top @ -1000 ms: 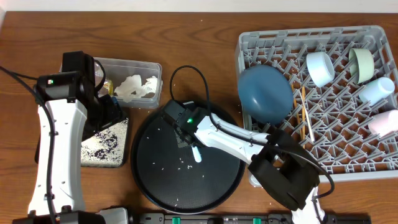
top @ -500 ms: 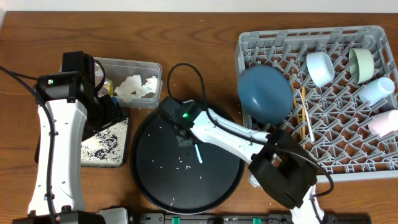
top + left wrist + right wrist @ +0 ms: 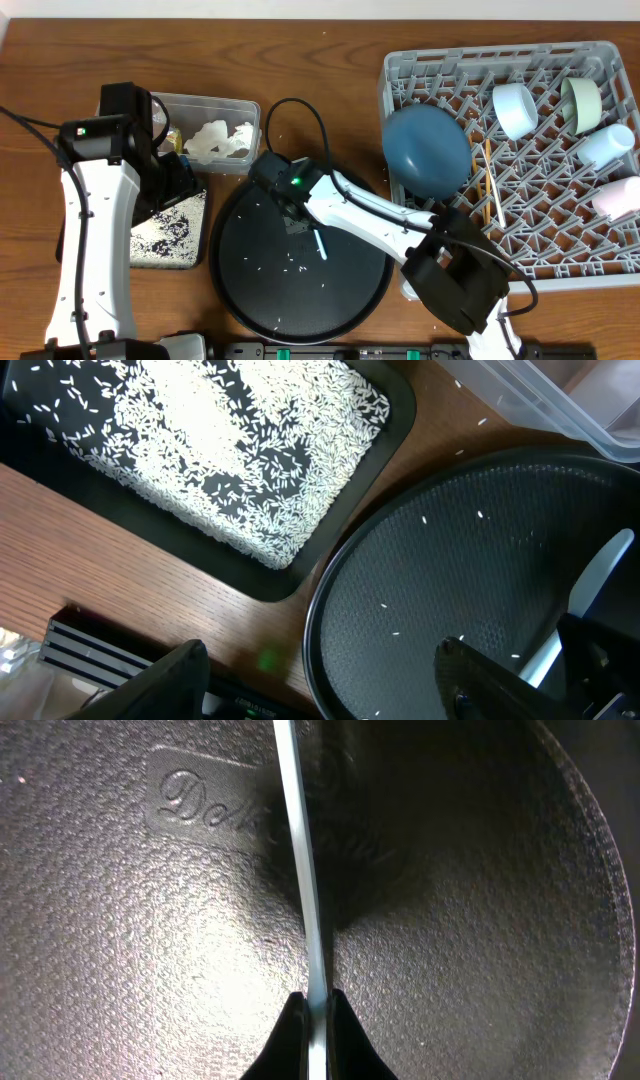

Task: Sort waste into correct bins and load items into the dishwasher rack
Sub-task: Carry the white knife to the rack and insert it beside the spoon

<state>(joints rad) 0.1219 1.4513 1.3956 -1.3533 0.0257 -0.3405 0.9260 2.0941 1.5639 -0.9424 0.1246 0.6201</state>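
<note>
My right gripper (image 3: 297, 214) is shut on a white spoon (image 3: 319, 244) over the large round black tray (image 3: 250, 295). The right wrist view shows the spoon (image 3: 304, 870) edge-on, pinched between the tips of the right gripper (image 3: 317, 1007). My left gripper (image 3: 322, 660) hangs open with nothing in it, above the gap between the flat black tray's rim (image 3: 395, 420) and the round tray. Rice (image 3: 168, 232) covers the flat tray. Napkins (image 3: 222, 138) lie in the clear tub (image 3: 200, 98). The rack (image 3: 500, 52) holds the dark-blue dish (image 3: 427, 150).
Loose rice grains (image 3: 295, 262) dot the round tray. In the rack are also a white cup (image 3: 515, 108), a pale-green bowl (image 3: 581, 103), a pale-blue cup (image 3: 606, 145), a pink cup (image 3: 618, 197) and chopsticks (image 3: 488, 185). The right arm stretches across the round tray's right half.
The right gripper has closed on the spoon and risen a little over the round tray; the spoon now shows edge-on. The left arm has not moved.
</note>
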